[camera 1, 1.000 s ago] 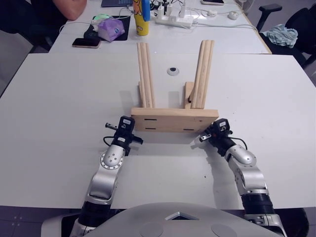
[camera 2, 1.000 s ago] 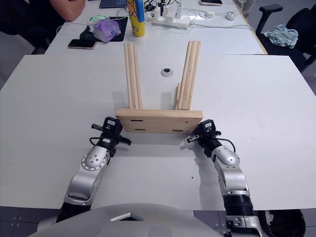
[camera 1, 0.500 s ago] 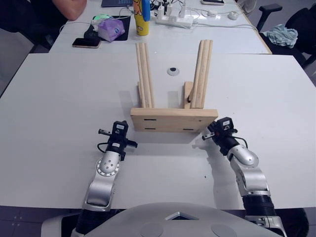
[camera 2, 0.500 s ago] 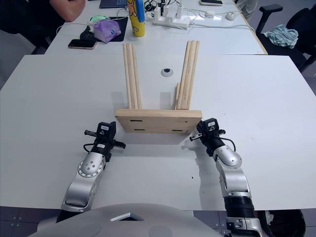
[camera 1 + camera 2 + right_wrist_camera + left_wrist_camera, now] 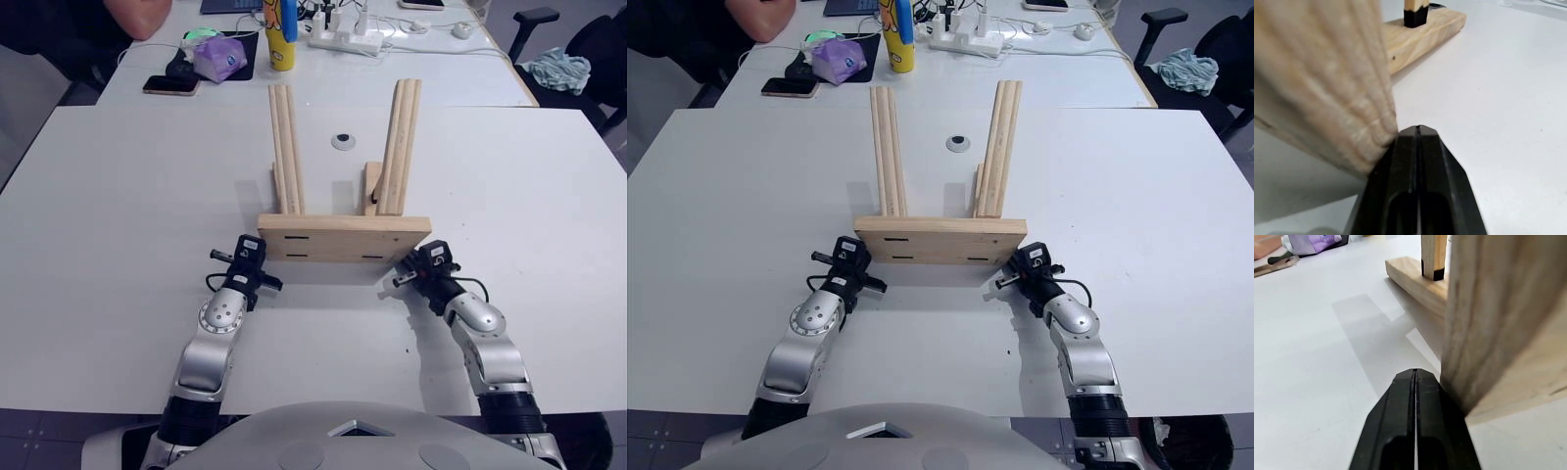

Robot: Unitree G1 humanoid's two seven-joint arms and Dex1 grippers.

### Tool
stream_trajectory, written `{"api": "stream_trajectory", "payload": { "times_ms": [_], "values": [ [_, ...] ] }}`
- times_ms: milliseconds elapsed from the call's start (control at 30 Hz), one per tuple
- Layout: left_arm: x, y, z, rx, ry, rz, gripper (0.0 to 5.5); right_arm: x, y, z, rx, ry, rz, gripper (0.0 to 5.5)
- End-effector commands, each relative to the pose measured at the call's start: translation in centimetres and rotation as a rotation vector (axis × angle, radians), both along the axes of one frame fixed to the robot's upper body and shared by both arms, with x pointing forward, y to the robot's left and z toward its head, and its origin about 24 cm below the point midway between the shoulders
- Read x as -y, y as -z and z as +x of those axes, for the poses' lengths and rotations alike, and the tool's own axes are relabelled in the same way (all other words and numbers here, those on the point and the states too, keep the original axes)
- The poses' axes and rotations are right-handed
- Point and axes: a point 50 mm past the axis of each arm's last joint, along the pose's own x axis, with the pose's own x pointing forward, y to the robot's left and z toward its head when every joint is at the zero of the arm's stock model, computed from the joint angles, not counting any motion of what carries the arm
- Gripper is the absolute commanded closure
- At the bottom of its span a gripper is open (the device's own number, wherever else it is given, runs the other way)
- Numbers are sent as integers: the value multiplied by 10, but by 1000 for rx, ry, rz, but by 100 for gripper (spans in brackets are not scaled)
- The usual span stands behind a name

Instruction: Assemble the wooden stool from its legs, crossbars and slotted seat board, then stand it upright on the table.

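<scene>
The wooden stool lies on its side on the white table [image 5: 118, 196]. Its slotted seat board [image 5: 343, 238] stands on edge facing me, and the two pairs of legs [image 5: 285, 147] [image 5: 403, 145] point away, with a short crossbar [image 5: 373, 186] by the right pair. My left gripper [image 5: 249, 251] is shut and empty, low on the table at the board's lower left corner; in the left wrist view its tip [image 5: 1414, 373] sits right beside the board [image 5: 1503, 323]. My right gripper [image 5: 421, 258], also shut and empty, is at the lower right corner, tip [image 5: 1418, 129] against the wood [image 5: 1322, 83].
A small grey round disc [image 5: 343, 141] lies on the table between the legs. On the desk behind are a phone [image 5: 171, 85], a purple pouch [image 5: 220, 57], a yellow bottle [image 5: 282, 34] and a power strip [image 5: 345, 39]. Open tabletop spreads left and right.
My left gripper, which had drawn back to the left half a second ago, has come forward again to the board's left corner. The right gripper shifted slightly lower and left. The stool stays put.
</scene>
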Motion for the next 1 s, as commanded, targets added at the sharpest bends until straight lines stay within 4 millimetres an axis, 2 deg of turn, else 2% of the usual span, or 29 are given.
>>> {"api": "stream_trajectory", "payload": {
  "times_ms": [33, 167, 367, 533, 1000],
  "values": [
    [12, 1, 0, -32, 49, -60, 546, -12, 0, -3, -15, -49, 38, 550],
    [20, -15, 3, 26, 76, -133, 546, -25, -15, -3, 14, -117, 139, 550],
    [26, -49, 4, 113, 83, -208, 546, -41, -55, 8, 79, -179, 255, 550],
    [30, -74, 5, 168, 90, -230, 546, -46, -81, 17, 121, -198, 275, 550],
    [18, -103, 15, 254, 60, -189, 546, -51, -124, 33, 233, -209, 276, 550]
  ]
}}
